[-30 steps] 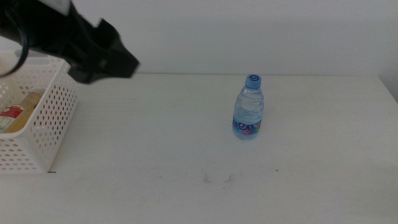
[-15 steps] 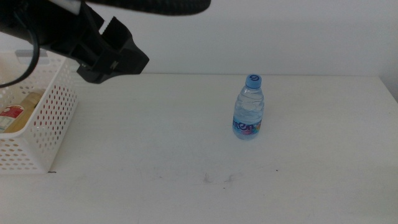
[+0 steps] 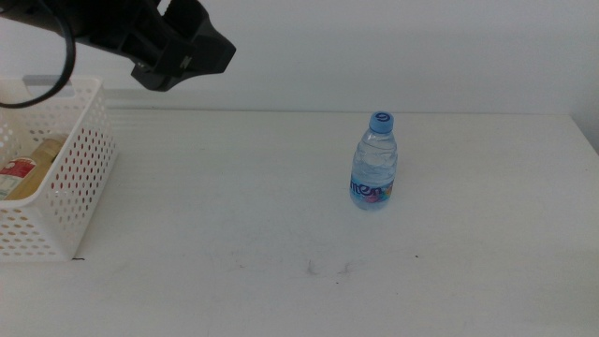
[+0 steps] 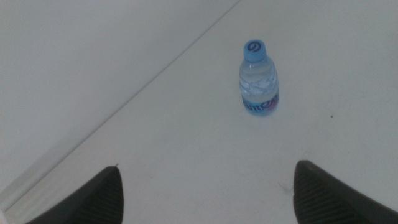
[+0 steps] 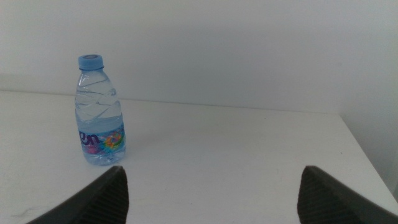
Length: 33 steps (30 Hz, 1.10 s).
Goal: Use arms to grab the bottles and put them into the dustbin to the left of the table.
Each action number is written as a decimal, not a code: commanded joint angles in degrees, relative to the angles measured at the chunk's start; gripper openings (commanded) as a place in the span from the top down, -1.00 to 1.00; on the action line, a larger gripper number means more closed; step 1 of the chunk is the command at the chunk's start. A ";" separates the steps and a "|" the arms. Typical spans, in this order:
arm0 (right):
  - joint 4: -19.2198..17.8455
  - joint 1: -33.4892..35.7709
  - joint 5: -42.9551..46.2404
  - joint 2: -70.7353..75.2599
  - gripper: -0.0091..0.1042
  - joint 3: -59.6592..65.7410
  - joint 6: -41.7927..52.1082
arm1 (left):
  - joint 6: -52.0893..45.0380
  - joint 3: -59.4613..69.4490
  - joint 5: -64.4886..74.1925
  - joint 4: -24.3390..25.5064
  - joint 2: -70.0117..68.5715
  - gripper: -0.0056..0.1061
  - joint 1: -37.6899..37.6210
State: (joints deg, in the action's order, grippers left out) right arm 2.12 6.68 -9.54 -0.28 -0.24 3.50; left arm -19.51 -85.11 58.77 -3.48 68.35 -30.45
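Water bottle (image 3: 374,162), small and clear with a blue cap, stands upright on the white table (image 3: 234,215), right of the middle and nearer the far edge than the near one, with bare tabletop all around it. At the table's left edge sits the white perforated dustbin (image 3: 70,178), and inside it a yellow juice bottle (image 3: 23,168) with a red label lies on its side. The left gripper (image 3: 182,51) hangs in the air above the far left part of the table, just beyond the dustbin's rim, with its two dark jaws spread wide and nothing between them; its wrist camera looks down at the water bottle (image 4: 257,78) from well away. The right gripper (image 5: 211,186) waits low at the table's right side, jaws likewise parted and empty, the same bottle (image 5: 99,112) standing ahead of it. The bottle looks thin-walled and light, partly filled, so it would likely dent under a hard squeeze and tip if nudged near the cap. The labelled lower body seems the safest place to close on, squarely from the side.
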 commanded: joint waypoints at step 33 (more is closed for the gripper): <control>-0.38 -0.39 19.08 -4.63 -0.65 0.24 1.92 | 0.30 -0.26 -10.61 -0.98 -0.37 -0.78 -0.41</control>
State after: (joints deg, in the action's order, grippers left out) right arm 1.00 6.68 4.02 -1.93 -0.22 4.82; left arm -19.51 -85.11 48.81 -4.44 68.35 -30.76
